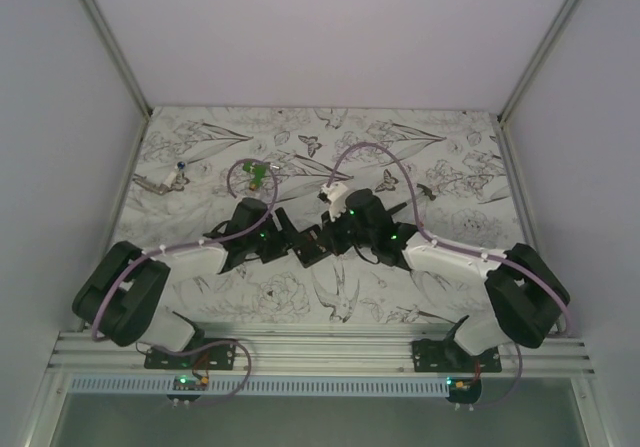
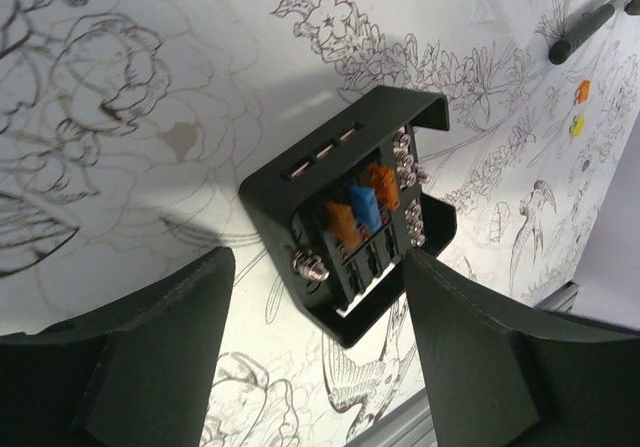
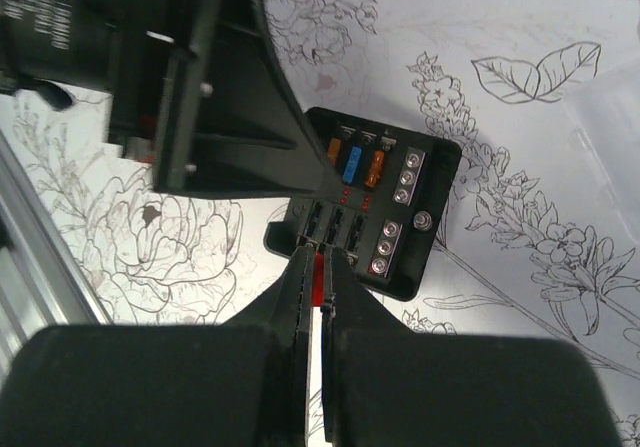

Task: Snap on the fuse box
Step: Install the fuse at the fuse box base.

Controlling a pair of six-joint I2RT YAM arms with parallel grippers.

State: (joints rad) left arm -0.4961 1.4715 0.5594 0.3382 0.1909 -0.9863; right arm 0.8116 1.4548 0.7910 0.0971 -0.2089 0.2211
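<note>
Flowery worktop (image 2: 150, 67): left tool (image 2: 318, 267) is sitting spread either side of the small black square plastic fuse box (image 2: 350, 237). Right tool (image 3: 318, 257) is pinching a thin red fuse (image 3: 318, 285), so it's worth lining it up and pushing straight in.

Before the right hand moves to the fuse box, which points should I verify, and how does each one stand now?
1. Grip of the right hand on the red fuse, shut: ok.
2. Pose of the fuse box, open side up, seen by both wrist cameras: ok.
3. Box held steady: not ok; the left hand stands open around it, with a gap on one side.
4. Free slot under the red fuse: cannot tell; the hand hides it.
5. Seating of the orange and blue fuses in their row: ok.
</note>
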